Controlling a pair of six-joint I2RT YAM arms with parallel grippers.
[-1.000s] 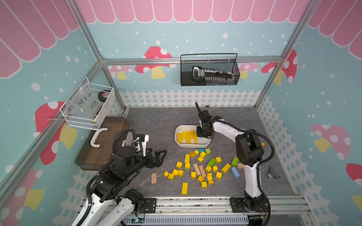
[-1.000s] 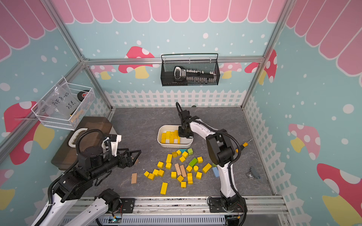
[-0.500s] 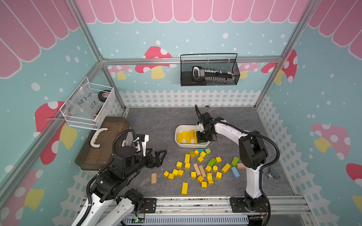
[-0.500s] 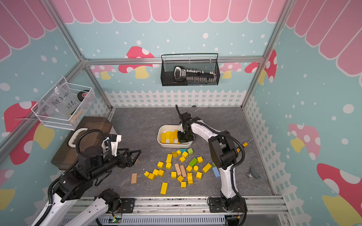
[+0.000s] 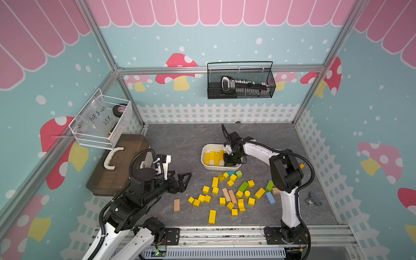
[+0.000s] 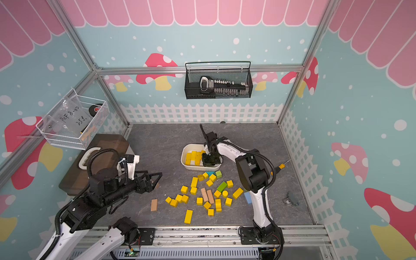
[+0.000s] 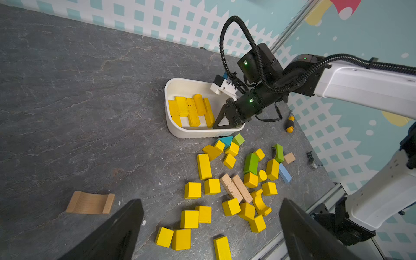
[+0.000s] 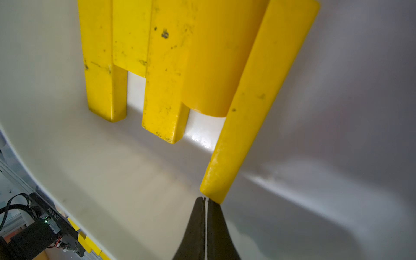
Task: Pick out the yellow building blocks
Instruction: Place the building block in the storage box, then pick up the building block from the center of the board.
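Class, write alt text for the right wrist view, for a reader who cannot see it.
The right gripper, jaws shut on nothing, points at the near end of a long yellow bar lying in a white tray beside other yellow building blocks.

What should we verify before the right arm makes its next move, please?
1. Right claw empty: ok, jaws shut on nothing.
2. Right claw clear of the white tray: not ok, it sits low inside it.
3. Right claw touching the yellow bar in the tray: cannot tell, the tips are right at its end.
4. Left claw ready: ok, open wide and empty.
5. Tray holds only yellow: ok, in what shows.
6. Loose yellow blocks all picked: not ok, many lie outside the tray, mixed with green blocks and tan blocks.
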